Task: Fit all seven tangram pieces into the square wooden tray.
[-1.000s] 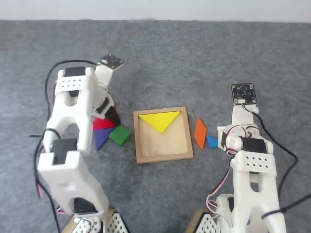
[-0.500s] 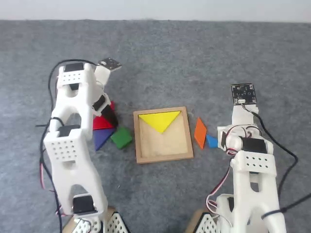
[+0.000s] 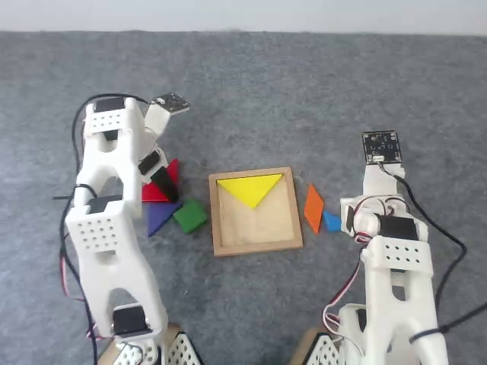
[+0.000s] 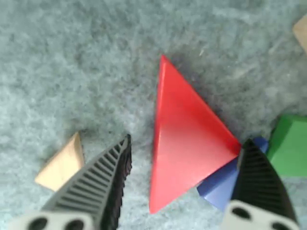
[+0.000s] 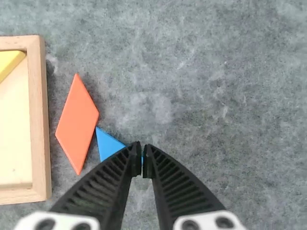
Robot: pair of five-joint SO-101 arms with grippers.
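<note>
Covering the whole table is a grey, carpet-like surface [image 3: 251, 99], with a pale strip of wall along the top edge of the high view.

Compared with a second ago, the left arm has drawn its upper links back toward the left edge of the frame, so more of the red triangle [image 3: 161, 187] shows beside it. The green square [image 3: 189, 216] sits a touch lower. The right arm, the tray and the pieces by it have not moved.

The square wooden tray [image 3: 215, 217] lies at the centre of the frame, edges slightly tilted to it. Inside, the yellow triangle [image 3: 249, 188] has its long edge along the tray's top rim and its apex pointing down the frame. Just right of the tray, the orange parallelogram [image 3: 313, 207] runs top to bottom with a slight lean, and a small blue triangle [image 3: 331, 221] touches its lower right side.

Left of the tray, the red triangle aims a sharp corner toward the upper right, the dark blue piece [image 3: 157, 217] lies below it, and the green square is just right of that.

The left gripper [image 4: 187, 143] is spread wide with the red triangle between its jaws: the long edge faces one jaw and the square corner, lying over the dark blue piece, is close by the other. A pale wooden triangle [image 4: 61, 164] lies outside that first jaw.

The right gripper [image 5: 142, 148] has its jaws pressed together over the small blue triangle's corner, holding nothing
</note>
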